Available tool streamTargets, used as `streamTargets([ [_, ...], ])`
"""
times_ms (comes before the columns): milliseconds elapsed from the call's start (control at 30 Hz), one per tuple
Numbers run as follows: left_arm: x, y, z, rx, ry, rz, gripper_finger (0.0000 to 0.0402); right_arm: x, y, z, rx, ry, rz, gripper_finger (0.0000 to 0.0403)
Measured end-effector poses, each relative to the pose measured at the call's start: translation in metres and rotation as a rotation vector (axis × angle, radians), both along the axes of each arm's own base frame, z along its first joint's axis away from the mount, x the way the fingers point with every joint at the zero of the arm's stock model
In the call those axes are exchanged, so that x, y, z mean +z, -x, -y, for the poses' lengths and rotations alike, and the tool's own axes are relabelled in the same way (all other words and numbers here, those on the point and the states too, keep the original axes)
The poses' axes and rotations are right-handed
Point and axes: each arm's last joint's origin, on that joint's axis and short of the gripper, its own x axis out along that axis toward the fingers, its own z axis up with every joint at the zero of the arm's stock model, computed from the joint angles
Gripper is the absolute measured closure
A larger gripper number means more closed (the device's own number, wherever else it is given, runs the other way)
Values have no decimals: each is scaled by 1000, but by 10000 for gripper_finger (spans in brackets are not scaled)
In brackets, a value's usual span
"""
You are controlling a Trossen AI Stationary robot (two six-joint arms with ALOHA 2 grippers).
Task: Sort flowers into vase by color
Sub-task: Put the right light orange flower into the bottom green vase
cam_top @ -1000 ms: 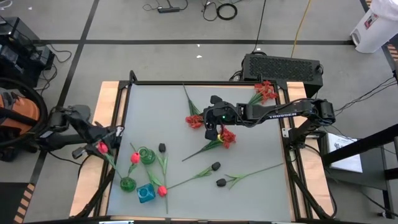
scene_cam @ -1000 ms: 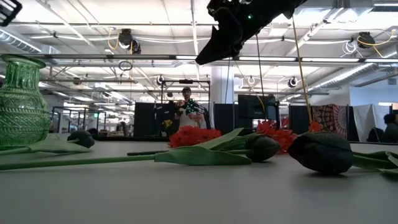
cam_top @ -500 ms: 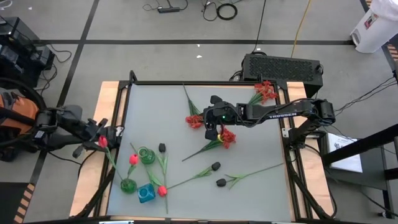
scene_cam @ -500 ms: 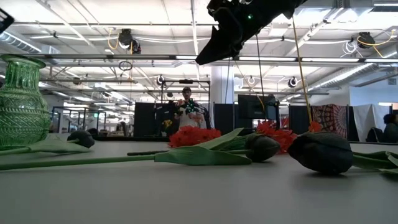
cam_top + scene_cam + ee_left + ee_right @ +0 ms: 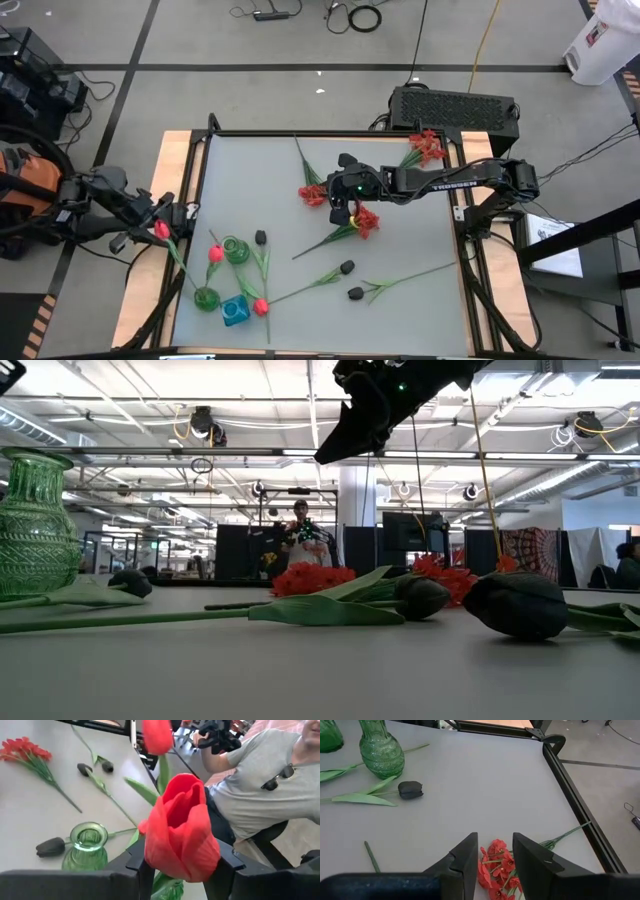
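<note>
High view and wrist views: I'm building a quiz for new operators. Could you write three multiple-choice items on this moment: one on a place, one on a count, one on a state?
1. Where is the left gripper?
A. Table's left edge
B. Table's middle
C. Far right corner

2. How many black buds lie on the table?
A. One
B. Three
C. Five

3. What is the right gripper's state?
A. Shut on a black bud
B. Shut on a vase
C. Open, holding nothing

Answers:
1 A: the left gripper holds a red tulip at the left edge.
2 B: three black buds show.
3 C: the right gripper shows a gap, above a frilly red bloom.
</note>
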Motion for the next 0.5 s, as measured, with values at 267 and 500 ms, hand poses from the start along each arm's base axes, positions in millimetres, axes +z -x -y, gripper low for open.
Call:
streamTargets([
  [267, 6, -2, 1, -58, 22, 70, 267, 0, 0, 0, -2, 6, -1, 289],
  [500, 9, -2, 1, -43, 70, 60, 267, 0, 0, 0, 0, 10, -2, 289],
])
